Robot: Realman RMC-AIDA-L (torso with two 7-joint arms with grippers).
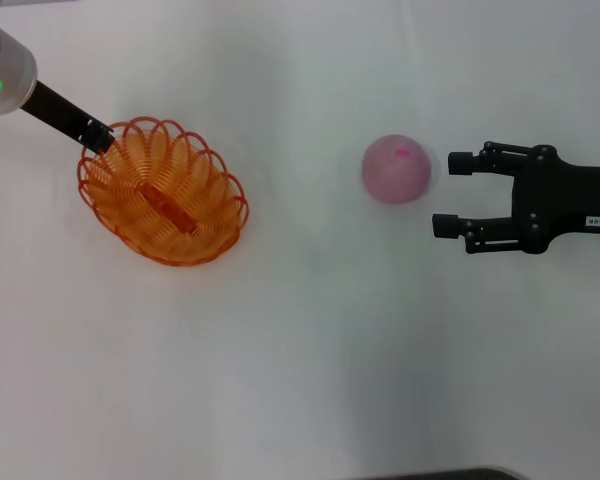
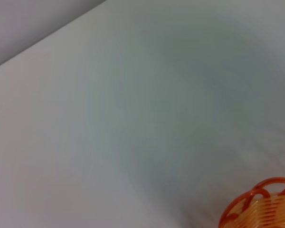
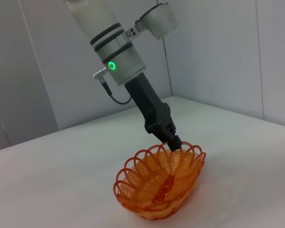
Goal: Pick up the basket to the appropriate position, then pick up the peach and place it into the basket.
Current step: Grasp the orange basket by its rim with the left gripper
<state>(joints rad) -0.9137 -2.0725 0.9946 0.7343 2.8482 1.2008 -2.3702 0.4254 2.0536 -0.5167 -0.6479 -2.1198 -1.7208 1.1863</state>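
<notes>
The orange wire basket (image 1: 163,192) lies on the white table at the left in the head view. My left gripper (image 1: 98,135) pinches its far-left rim, shut on the wire. The right wrist view shows the same hold: the left gripper (image 3: 175,142) grips the basket (image 3: 159,183) at the rim, with that end tipped slightly upward. A piece of the basket's rim (image 2: 263,204) also shows in the left wrist view. The pale pink peach (image 1: 395,168) rests on the table right of centre. Just to its right, my right gripper (image 1: 452,193) is open, with its fingers pointing at the peach and not touching it.
A white table (image 1: 310,350) stretches all around the basket and the peach. White walls stand behind the table in the right wrist view. A dark edge shows at the bottom of the head view.
</notes>
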